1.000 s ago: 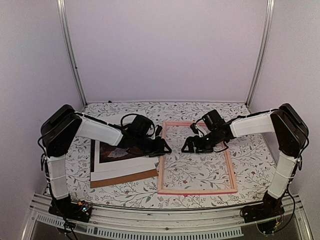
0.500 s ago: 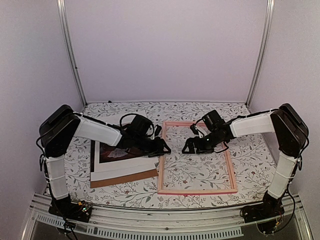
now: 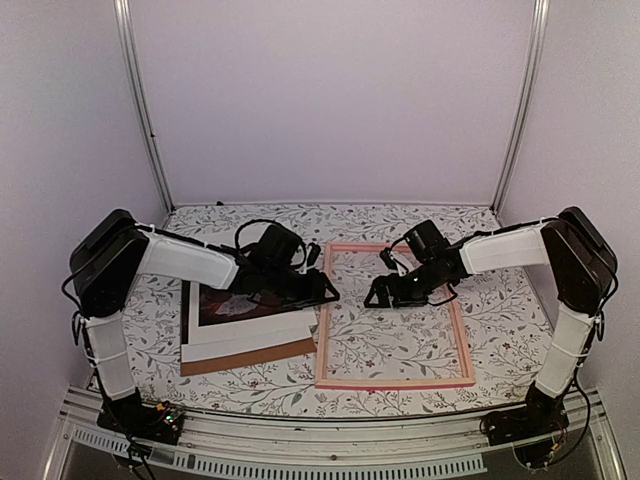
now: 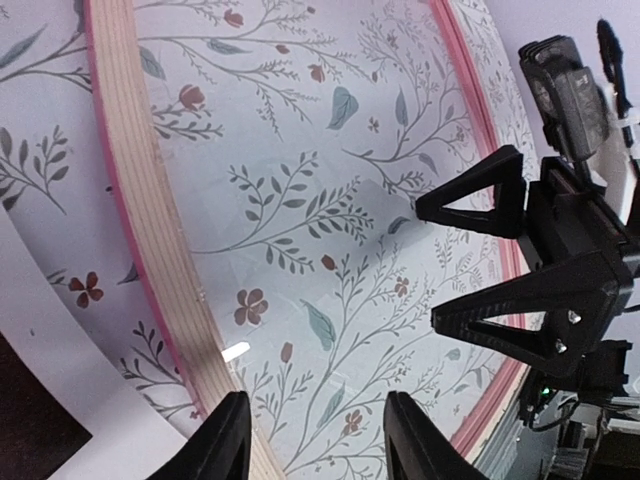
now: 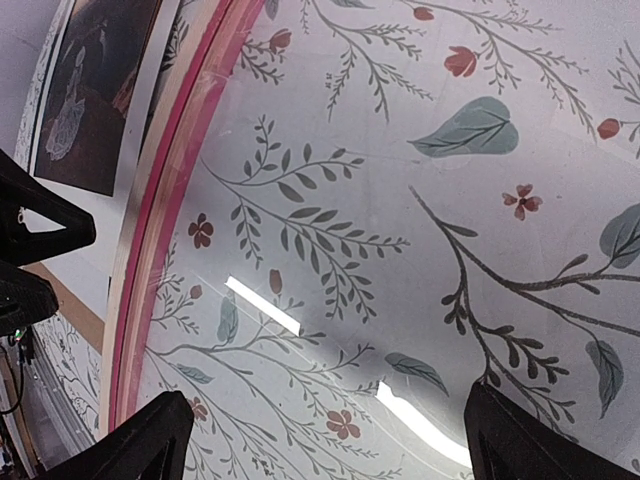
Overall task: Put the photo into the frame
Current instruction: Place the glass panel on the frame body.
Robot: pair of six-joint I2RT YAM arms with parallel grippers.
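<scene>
The pink frame [image 3: 395,383] lies flat at the table's middle, and the floral cloth shows through its glass. The photo [image 3: 232,306], dark with a white margin, lies to its left on a stack, partly under my left arm. My left gripper [image 3: 328,291] is open and empty, low over the frame's left rail [image 4: 150,230]. My right gripper [image 3: 376,294] is open and empty, low over the glass inside the frame. The two grippers face each other; the right gripper also shows in the left wrist view [image 4: 525,270]. The photo shows in the right wrist view [image 5: 95,90].
Under the photo lie a white card mat [image 3: 255,336] and a brown backing board [image 3: 250,357]. The enclosure's walls and metal posts [image 3: 140,100] stand behind. The table's front rail [image 3: 330,440] runs along the near edge.
My left arm's elbow has swung slightly to the left and its gripper has edged slightly back over the frame's left rail. The right arm has not moved.
</scene>
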